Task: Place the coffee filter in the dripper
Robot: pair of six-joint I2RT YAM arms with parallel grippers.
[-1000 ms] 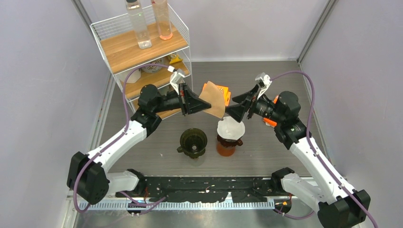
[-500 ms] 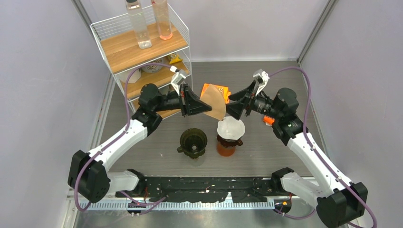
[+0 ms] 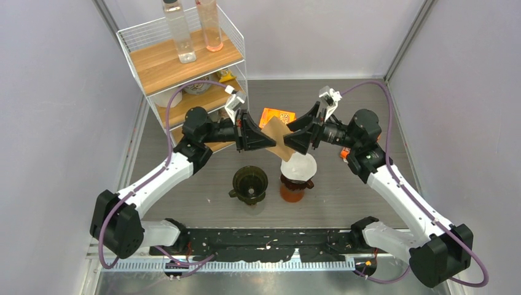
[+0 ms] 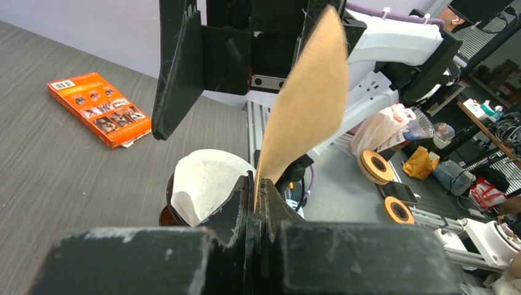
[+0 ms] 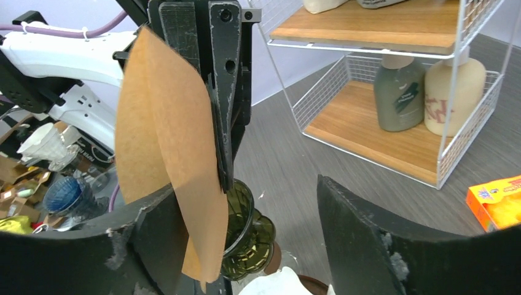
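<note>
My left claw (image 4: 255,187) clamps the flat brown paper filter (image 4: 307,104) above the desk; right claw (image 3: 291,137) gapes around its edge. Risk: closing crooked tears paper.

The brown paper filter (image 3: 278,139) hangs flat and tilted over mid-desk. The dark dripper (image 3: 250,183) stands empty toward the near edge.

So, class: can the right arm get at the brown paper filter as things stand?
Probably yes. The right gripper is open at the filter's free edge, with nothing between them; the left gripper pinches only the opposite edge.
</note>
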